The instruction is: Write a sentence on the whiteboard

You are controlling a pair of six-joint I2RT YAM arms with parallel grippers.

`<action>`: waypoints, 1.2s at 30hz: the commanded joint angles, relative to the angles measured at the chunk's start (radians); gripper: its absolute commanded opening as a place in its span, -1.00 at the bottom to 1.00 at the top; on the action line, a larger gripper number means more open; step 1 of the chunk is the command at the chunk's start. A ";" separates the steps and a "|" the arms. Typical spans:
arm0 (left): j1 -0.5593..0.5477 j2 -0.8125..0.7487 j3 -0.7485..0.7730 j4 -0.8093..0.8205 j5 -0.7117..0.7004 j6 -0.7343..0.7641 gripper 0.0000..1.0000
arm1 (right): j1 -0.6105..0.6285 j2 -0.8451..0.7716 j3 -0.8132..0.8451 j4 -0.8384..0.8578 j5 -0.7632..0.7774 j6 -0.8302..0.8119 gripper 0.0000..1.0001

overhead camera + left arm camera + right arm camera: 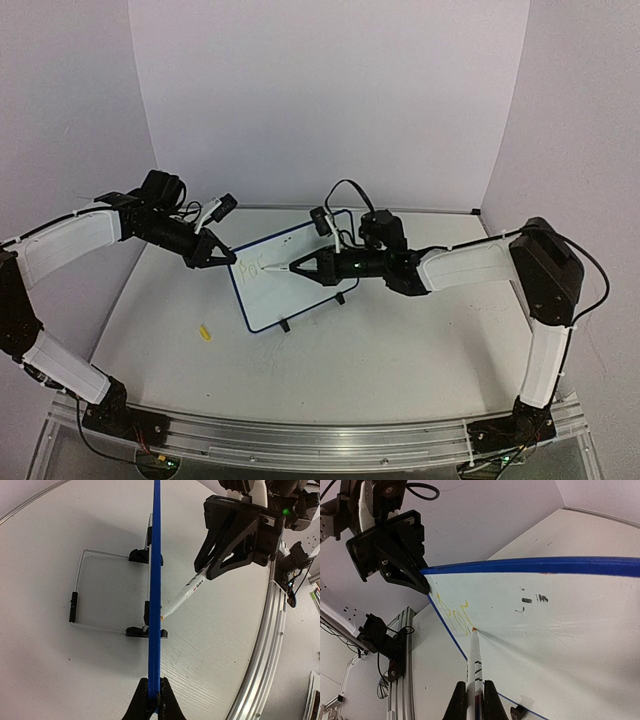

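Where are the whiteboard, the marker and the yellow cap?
whiteboard [285, 300]: top external view, bare white face.
marker [474, 655]: right wrist view, white barrel.
yellow cap [204, 331]: top external view, its middle.

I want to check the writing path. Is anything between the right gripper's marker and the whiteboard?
Nothing visible. The marker in the right gripper has its tip at the whiteboard, beside the yellow sentence. The left gripper clamps the board's edge, away from the tip.

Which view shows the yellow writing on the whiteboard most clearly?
The right wrist view: the sentence lies close, yellow letters large beside the marker tip. The top external view shows only a faint scrawl. The left wrist view sees the whiteboard edge-on, no writing.
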 commanded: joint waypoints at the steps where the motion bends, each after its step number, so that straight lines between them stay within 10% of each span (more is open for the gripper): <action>1: -0.008 0.007 0.036 -0.029 0.019 0.006 -1.00 | -0.010 -0.050 -0.016 0.019 0.122 -0.019 -1.00; 36: -0.009 0.006 0.036 -0.028 0.021 0.004 -1.00 | 0.000 0.020 0.014 -0.010 0.078 -0.019 -1.00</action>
